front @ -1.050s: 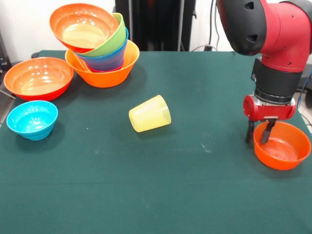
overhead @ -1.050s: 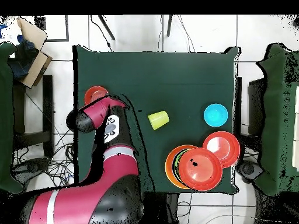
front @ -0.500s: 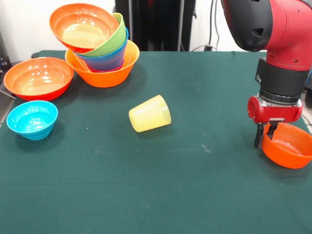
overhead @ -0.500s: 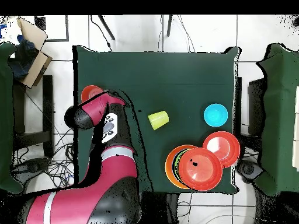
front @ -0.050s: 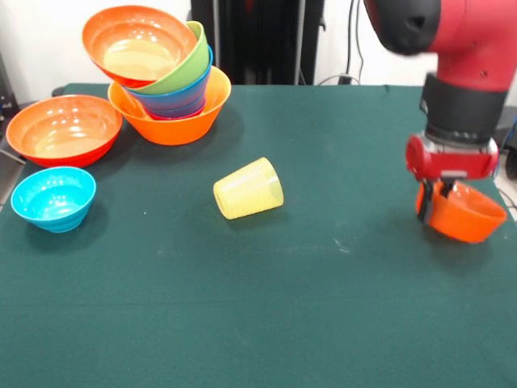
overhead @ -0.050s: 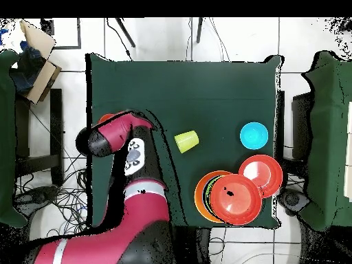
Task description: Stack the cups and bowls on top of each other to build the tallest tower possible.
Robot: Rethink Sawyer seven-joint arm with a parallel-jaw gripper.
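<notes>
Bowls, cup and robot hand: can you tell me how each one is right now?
Small orange bowl: gripped by its rim, tilted, lifted off the table.
Gripper: jaws shut on the small orange bowl's rim.
Yellow cup: lying on its side.
Tower: nested bowls, the top orange bowl tilted.
Cyan bowl: upright, empty, on its own.
Wide orange bowl: upright, empty, beside the tower.

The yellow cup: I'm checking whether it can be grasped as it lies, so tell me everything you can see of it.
The yellow cup is a translucent pale-yellow plastic tumbler, tapered, with faint ridges round its wall. It lies tipped on its side on the green table, near the middle, and nothing else touches it. In the front view its narrow closed base points toward the lower left and its wide rim toward the upper right. It lies apart from all the bowls.
</notes>
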